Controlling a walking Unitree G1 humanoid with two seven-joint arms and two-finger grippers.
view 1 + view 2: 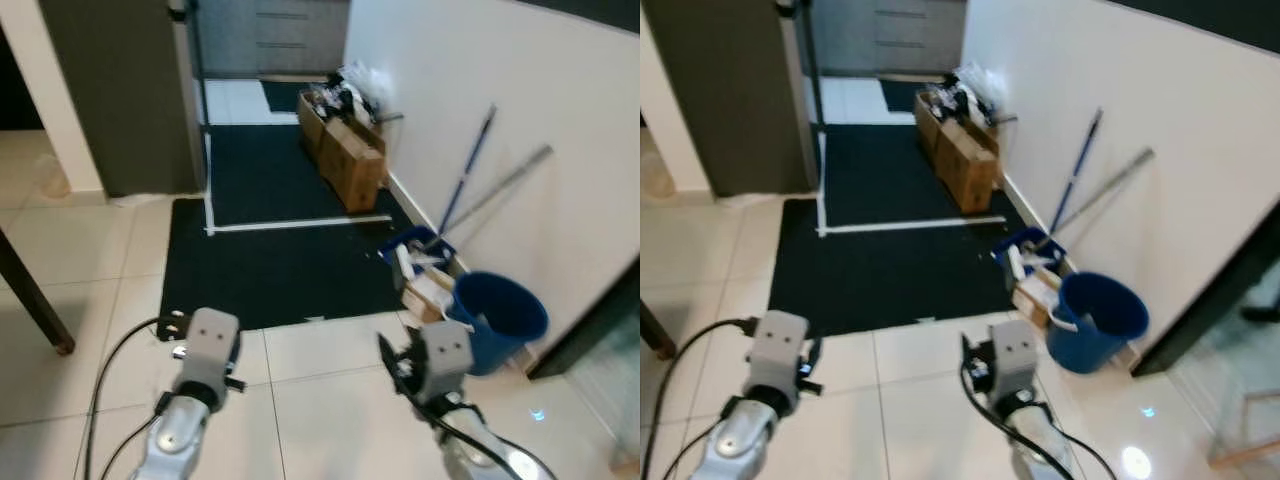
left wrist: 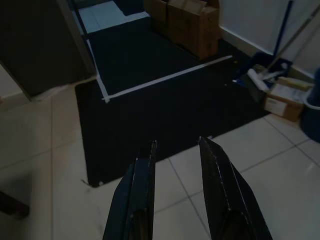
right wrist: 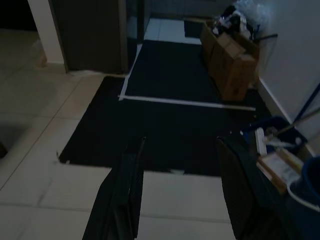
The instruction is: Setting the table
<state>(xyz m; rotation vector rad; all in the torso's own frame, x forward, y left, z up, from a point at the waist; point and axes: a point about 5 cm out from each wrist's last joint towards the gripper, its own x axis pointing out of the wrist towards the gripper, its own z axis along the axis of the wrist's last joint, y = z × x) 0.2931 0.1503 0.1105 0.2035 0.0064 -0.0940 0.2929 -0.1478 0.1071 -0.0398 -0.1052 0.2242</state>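
Both arms are held low over pale floor tiles, short of the black mat [image 1: 270, 270]. The left gripper [image 2: 177, 145] has its two black fingers apart with nothing between them, tips over the near edge of the mat. The right gripper [image 3: 180, 142] likewise has its fingers spread wide and empty, pointing at the same near edge.

Just off the mat's right corner, against the white wall, stands a blue bucket [image 1: 497, 320]. A small open carton [image 2: 282, 99] lies on the floor beside it, touching a blue dustpan [image 1: 415, 243]. Two long handles [image 1: 470, 165] lean on the wall above the dustpan.

A white tape line [image 1: 300, 224] crosses the mat. Beyond it, brown cardboard boxes [image 1: 350, 155] sit along the mat's right edge.

No tableware or tabletop can be made out; a dark furniture leg [image 1: 35, 300] stands left of the mat.
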